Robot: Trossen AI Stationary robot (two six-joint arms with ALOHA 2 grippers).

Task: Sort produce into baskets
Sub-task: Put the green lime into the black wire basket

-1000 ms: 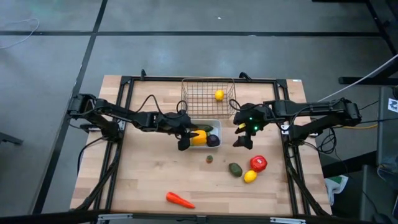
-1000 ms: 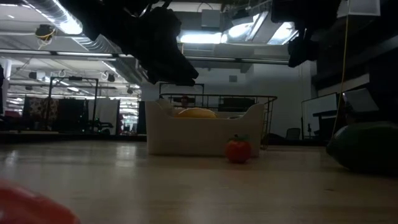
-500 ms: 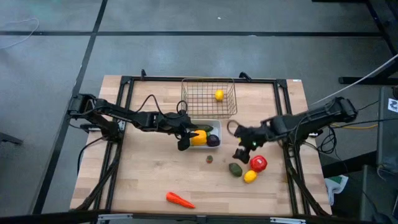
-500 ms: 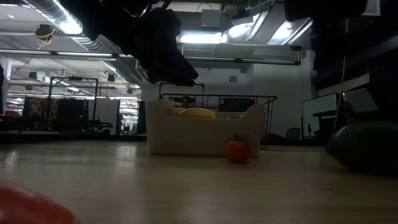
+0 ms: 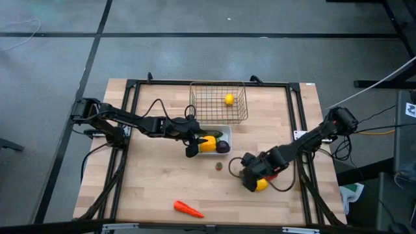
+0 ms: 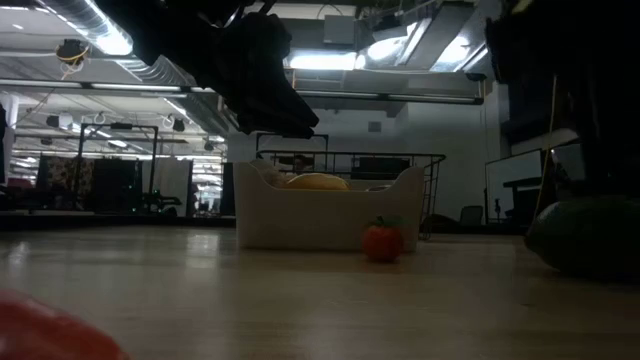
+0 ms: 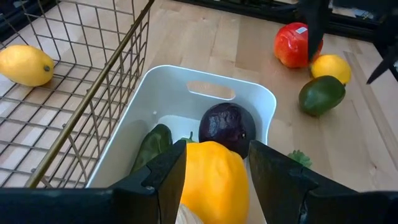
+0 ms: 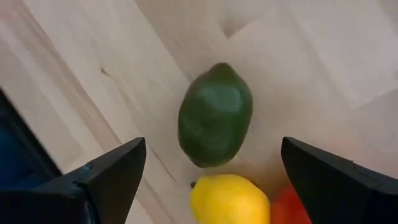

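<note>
My left gripper (image 7: 216, 149) hangs over the white tray (image 5: 224, 129), part open above a yellow fruit (image 7: 212, 180). In the tray lie a purple ball (image 7: 227, 126) and a dark green vegetable (image 7: 152, 144). The wire basket (image 5: 205, 112) holds a lemon (image 5: 229, 99). My right gripper (image 8: 212, 146) stands open above the dark green avocado (image 8: 215, 115), one finger on either side and clear of it. Next to the avocado lie a lemon (image 8: 229, 199) and a red fruit (image 7: 292, 45). My left gripper holds nothing between its two fingers. The fingers slant down from the table's left side. The fruit sits over the tray's left part, showing above the rim; whether it rests on the tray's floor I cannot tell.
A small red piece with a green top (image 5: 219, 166) lies on the wood between the tray and the avocado. An orange carrot (image 5: 187, 208) lies near the front edge. Black frame rails (image 5: 130, 130) run along the table's sides.
My right gripper has swung from beside the tray's right end toward the table's near edge and down, rolling as it went, and now stands over the avocado, still open.
</note>
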